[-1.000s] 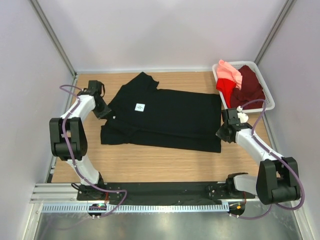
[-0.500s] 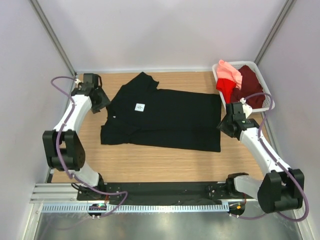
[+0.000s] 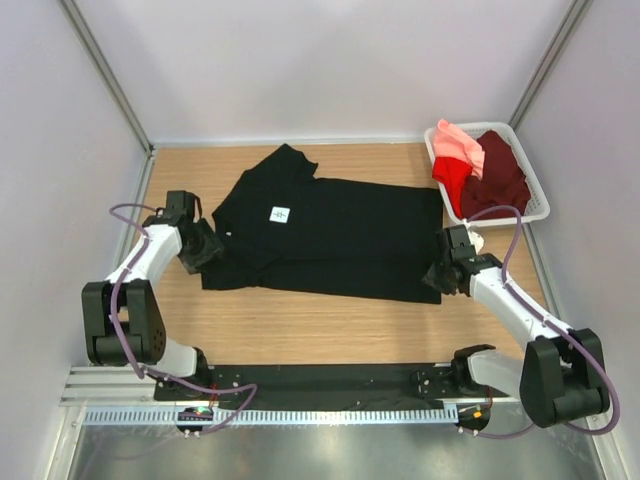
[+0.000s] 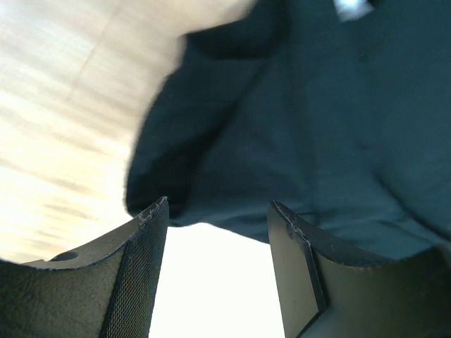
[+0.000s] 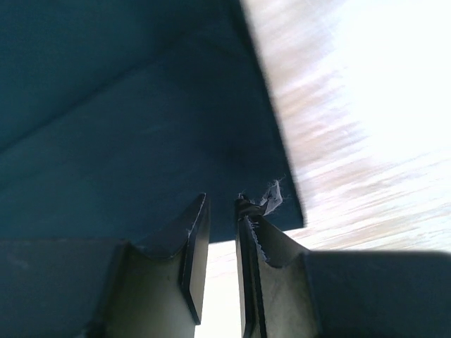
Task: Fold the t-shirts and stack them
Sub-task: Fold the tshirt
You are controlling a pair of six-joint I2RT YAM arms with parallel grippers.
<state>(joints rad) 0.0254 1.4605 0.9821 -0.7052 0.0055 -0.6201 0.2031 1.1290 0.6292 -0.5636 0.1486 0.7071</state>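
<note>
My left gripper [image 3: 203, 248]: jaws well apart, empty, tips at the near left edge of the black t-shirt [image 3: 340, 235], spread flat across the middle of the table [image 3: 300, 330]. My right gripper [image 3: 440, 275]: jaws a narrow slit, nothing between them, tips at that shirt's near right corner. White basket [image 3: 537, 185], far right: salmon-pink t-shirt [image 3: 458, 145], red t-shirt [image 3: 452, 176], maroon t-shirt [image 3: 498, 170], heaped.

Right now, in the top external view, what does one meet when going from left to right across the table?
left arm's fingers → black t-shirt → right arm's fingers → maroon t-shirt in the white basket
</note>
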